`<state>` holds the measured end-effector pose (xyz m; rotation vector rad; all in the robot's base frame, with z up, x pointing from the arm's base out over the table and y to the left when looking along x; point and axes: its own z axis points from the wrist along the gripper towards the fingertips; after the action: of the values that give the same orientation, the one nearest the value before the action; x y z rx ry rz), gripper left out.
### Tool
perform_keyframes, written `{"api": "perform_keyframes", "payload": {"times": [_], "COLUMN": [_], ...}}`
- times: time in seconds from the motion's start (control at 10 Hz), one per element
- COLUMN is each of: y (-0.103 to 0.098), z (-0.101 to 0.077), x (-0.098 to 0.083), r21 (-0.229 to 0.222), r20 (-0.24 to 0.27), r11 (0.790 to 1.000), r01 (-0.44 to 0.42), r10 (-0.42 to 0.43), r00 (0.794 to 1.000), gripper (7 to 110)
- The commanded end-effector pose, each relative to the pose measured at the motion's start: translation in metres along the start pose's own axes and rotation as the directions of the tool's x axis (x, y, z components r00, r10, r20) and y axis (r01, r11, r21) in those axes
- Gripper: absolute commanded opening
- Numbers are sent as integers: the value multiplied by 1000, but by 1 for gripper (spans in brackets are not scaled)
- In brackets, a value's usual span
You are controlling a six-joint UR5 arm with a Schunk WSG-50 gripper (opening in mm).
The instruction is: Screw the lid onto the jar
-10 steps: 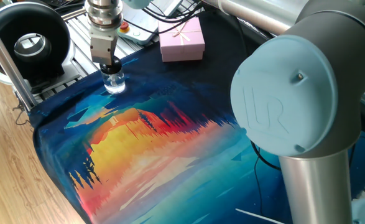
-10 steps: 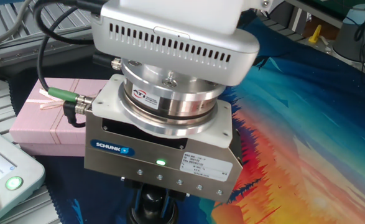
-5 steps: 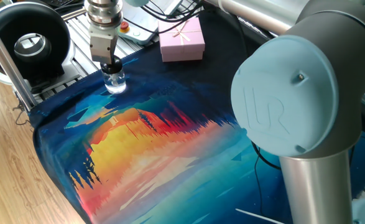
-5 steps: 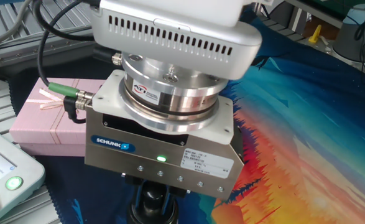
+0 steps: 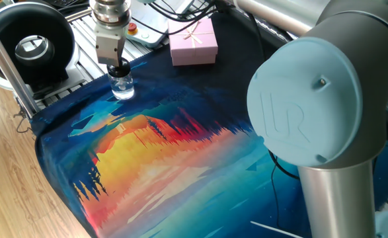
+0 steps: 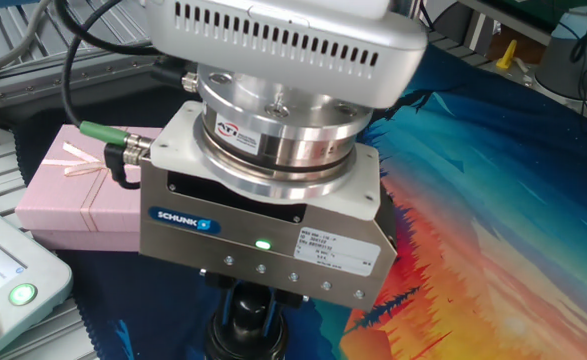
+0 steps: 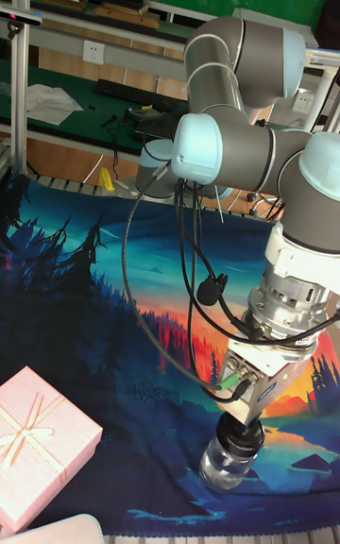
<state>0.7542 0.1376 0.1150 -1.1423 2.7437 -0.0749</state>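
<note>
While the jar (image 7: 225, 465) stands upright at lower right, the hand (image 7: 242, 433) is clamped around the lid (image 7: 243, 437) on its neck.

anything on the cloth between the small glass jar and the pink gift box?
Nothing. In one fixed view, only bare printed cloth separates the small clear glass jar from the pink gift box. The gripper sits on the black lid atop the jar.

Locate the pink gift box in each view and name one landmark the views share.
One fixed view: pink gift box at top centre, behind the jar.
The other fixed view: box at the left edge, partly behind the gripper body.
Tall fixed view: box at bottom left.
Shared landmark: the painted sunset cloth.
</note>
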Motion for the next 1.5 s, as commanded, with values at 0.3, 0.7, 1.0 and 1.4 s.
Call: {"api": "perform_keyframes", "payload": {"times": [0.3,0.7,1.0,1.4], "y": [4,-5,-6,-11], "z": [1,9,8,10], "x": [-7,-8,-7,-5], "r21": [-40,-20,-24,-5], "r20": [38,35,34,25], "r11": [998,999,999,1000], "r01": [41,45,48,-27], "r10": [-40,-44,-47,27], "r00": [998,998,998,999], "gripper": [7,7,7,7]}}
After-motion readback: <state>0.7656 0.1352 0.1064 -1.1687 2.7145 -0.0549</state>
